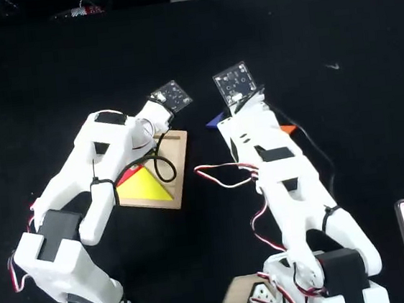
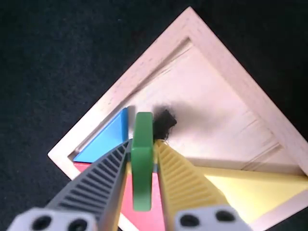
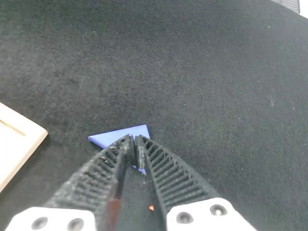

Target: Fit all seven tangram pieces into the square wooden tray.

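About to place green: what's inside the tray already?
Blue piece, red piece, yellow piece in one half; bare tray floor beyond. The left claw and green piece hide where they meet.

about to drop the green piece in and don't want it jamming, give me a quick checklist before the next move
1. Left tool grips green piece: ok, pinched edge-on.
2. Green piece over tray: ok.
3. Bare tray floor free: ok, beyond light blue piece, red piece and yellow triangle.
4. Green piece level for laying flat: not ok, it stands on edge.
5. Its shape fits the gap: cannot tell.
6. Right tool clear of tray: ok, at dark blue triangle on the cloth.
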Motion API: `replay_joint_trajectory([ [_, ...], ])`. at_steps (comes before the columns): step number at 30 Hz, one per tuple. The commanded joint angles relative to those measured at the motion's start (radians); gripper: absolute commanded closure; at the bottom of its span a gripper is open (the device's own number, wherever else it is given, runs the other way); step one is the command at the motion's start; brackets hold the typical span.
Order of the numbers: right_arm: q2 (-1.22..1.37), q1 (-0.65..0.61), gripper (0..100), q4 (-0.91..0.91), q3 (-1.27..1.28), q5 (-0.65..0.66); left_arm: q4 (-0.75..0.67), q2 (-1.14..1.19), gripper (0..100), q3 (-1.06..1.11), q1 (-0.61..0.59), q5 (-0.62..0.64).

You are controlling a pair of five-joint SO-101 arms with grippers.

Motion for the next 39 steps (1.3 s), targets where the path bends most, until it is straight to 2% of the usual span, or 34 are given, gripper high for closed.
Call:
replay_joint_trajectory([
  [1,-0.039,-0.006,98.6,-0.017,-0.008,-0.003,0.008,-0.003,95,-0.054,0.005,0.011],
  [5,-0.039,-0.006,98.6,-0.017,-0.008,-0.003,0.002,-0.012,85,-0.064,-0.010,0.087],
  [14,-0.039,-0.008,98.6,-0.017,-0.010,-0.003,0.031,-0.014,85,-0.096,-0.030,0.066],
  [19,-0.039,-0.008,98.6,-0.017,-0.010,-0.003,0.124,-0.031,86,-0.101,0.041,0.068],
  [23,-0.039,-0.008,98.6,-0.017,-0.010,-0.003,0.138,-0.084,89,-0.081,0.082,0.068],
  [30,-0.039,-0.008,98.6,-0.015,-0.012,-0.003,0.129,-0.133,88,-0.064,0.093,0.071],
  [35,-0.039,-0.008,98.6,-0.015,-0.013,-0.003,0.052,-0.130,85,-0.099,0.097,0.189],
  [39,-0.039,-0.008,98.6,-0.015,-0.012,-0.003,0.000,-0.121,84,-0.090,0.097,0.201],
])
